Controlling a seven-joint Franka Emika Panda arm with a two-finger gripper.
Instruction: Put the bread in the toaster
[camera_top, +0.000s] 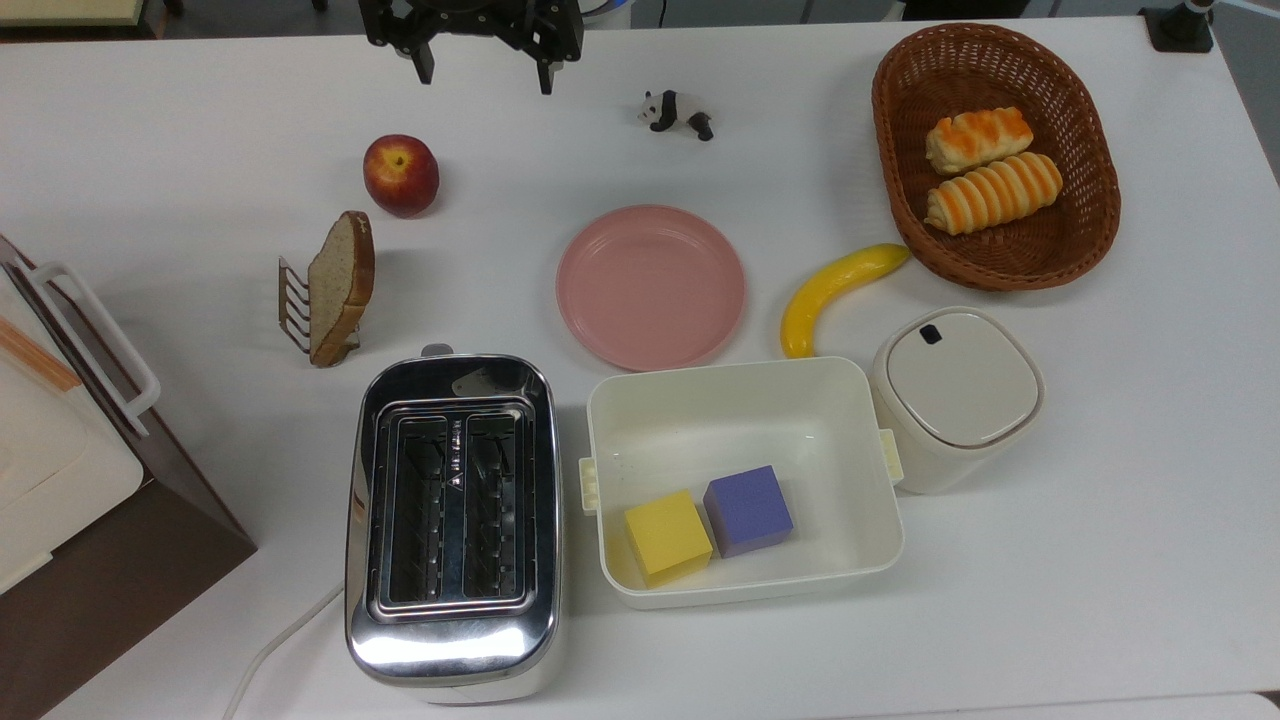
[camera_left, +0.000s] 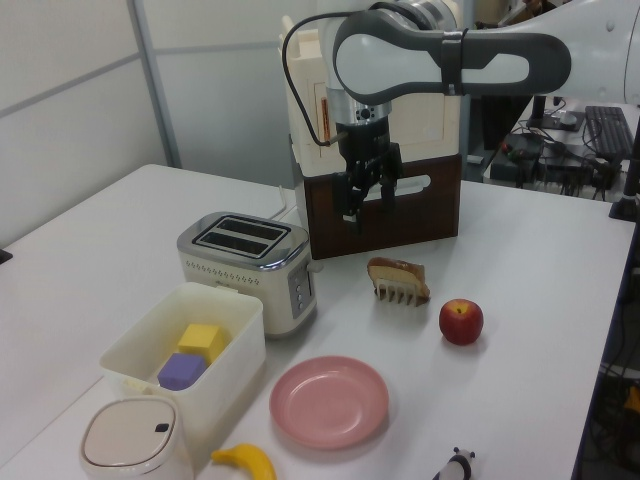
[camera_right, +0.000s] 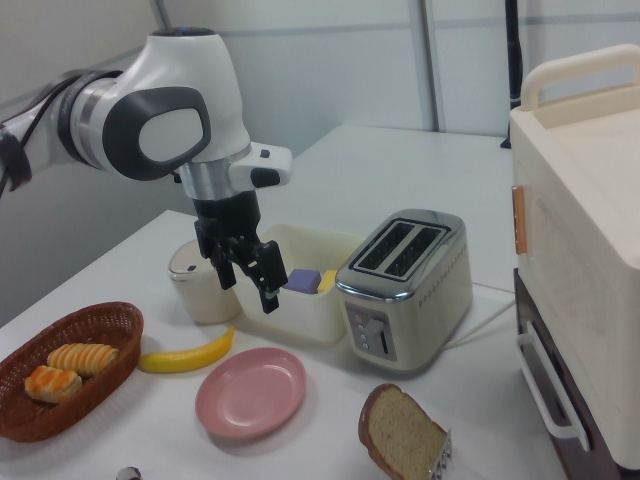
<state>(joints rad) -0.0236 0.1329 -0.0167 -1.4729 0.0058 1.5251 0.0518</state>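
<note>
A big white table (camera_top: 1100, 520) holds everything, with plain pale walls behind it in the left view and a desk with a keyboard off to the left view's right.

A white tub (camera_top: 745, 410) holds a yellow block (camera_top: 667, 535) and a purple block (camera_top: 748, 510), side by side. A brown basket (camera_top: 1090, 230) holds two orange-striped rolls (camera_top: 985, 165). A small white pot (camera_top: 955, 395) with its lid on sits just beside the tub.

The bread (camera_top: 342, 285) stands on its edge in a little wire rack (camera_top: 293, 305). The shiny toaster (camera_top: 452, 520) is near it, both slots free. A red apple (camera_top: 401, 175) is close to the bread, and a pink plate (camera_top: 650, 285), a banana (camera_top: 835, 290) and a toy panda (camera_top: 675, 110) lie around.

The gripper (camera_top: 485, 70) hangs in the air above the table with its fingers apart, holding nothing.
</note>
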